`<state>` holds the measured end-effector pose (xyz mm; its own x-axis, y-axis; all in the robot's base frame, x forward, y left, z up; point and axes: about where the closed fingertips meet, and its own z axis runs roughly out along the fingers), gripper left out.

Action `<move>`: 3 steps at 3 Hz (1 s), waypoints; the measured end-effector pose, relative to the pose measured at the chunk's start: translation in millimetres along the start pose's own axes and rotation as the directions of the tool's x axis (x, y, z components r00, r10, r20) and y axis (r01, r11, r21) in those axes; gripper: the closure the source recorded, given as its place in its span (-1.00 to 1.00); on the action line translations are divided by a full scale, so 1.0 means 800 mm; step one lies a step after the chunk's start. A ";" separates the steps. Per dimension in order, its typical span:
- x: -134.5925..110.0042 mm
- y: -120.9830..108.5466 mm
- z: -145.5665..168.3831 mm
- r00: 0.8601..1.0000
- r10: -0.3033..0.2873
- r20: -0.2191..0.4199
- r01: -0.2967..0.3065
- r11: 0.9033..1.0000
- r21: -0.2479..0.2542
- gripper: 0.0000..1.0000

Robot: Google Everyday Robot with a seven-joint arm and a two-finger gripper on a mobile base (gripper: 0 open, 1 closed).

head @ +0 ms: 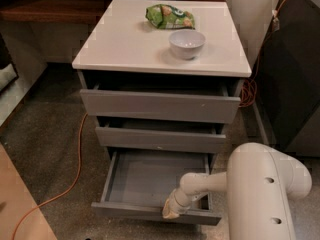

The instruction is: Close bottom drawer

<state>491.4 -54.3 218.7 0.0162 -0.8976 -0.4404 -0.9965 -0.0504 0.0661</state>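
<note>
Bottom drawer (pixel 145 176): lower centre of frame, lowest of 3 grey drawers in the white-topped cabinet (pixel 125 44). It's pulled well out, grey tray interior in plain view, flat front panel nearest the lower edge of frame.

Gripper (pixel 171 213): lower centre, a bit right of mid on that drawer's front edge, tan tip touching the top of the front panel. Can't make out whether it's parted or clamped. White arm (pixel 260 194) fills the lower right corner, w/ a slimmer forearm reaching left & down to the drawer front.

Middle drawer (pixel 160 140) sits just above, out a little. Top drawer (pixel 160 106) above that, taller front, also out a little, w/ a dark gap under the cabinet top.

On the white top: white bowl (pixel 187 44), upright, right of centre. Green snack bag (pixel 170 16) lies behind it toward the upper edge, near but apart.

Orange cable (pixel 77 154) runs over the speckled floor (pixel 45 149) at left, from beside the cabinet down to the lower left corner. Brown wood shelf (pixel 45 9) upper left. Dark unit (pixel 295 84) along the right edge.
</note>
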 end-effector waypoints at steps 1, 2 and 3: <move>-0.006 0.008 0.011 1.000 -0.024 0.004 0.024 0.999 -0.033 1.00; -0.009 0.008 0.006 1.000 -0.025 0.004 0.025 0.999 -0.033 1.00; -0.015 0.018 0.014 0.999 -0.045 0.002 0.045 0.997 -0.054 1.00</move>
<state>476.0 -39.8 214.9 0.0611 -0.8935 -0.4449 -0.9889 -0.1147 0.0946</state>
